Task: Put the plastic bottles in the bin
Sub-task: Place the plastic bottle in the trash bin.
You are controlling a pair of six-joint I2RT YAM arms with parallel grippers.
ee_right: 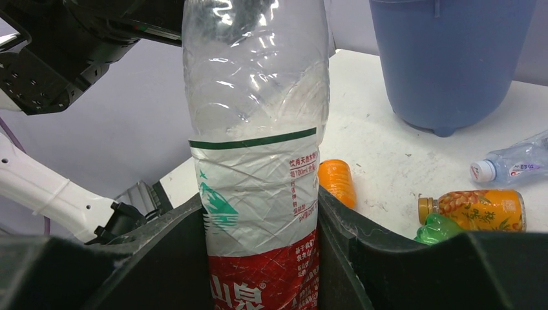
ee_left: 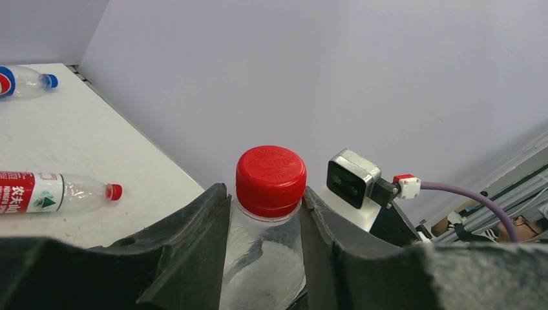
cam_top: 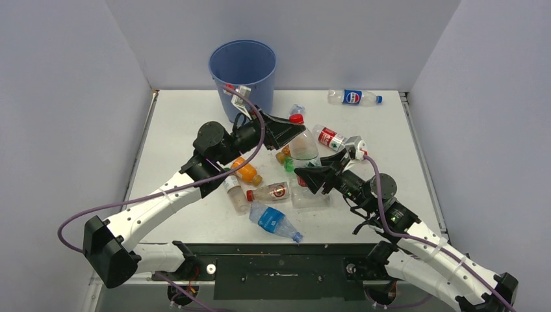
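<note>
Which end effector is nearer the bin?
Left. The left end effector is about to grip the clear bottle by its neck, close to the bin; right end effector grips it lower, farther off.

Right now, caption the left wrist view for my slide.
Left tool about to grip a red-capped bottle by the neck; a red-labelled bottle and a Pepsi bottle lie on the table behind.

walls point(cam_top: 65, 97): plain pale lilac-grey, three sides | table point(cam_top: 182, 123): white | light: even

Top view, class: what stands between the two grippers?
A clear red-capped bottle, upright; the left gripper is about to grip its neck, the right gripper holds its body. Top view.
</note>
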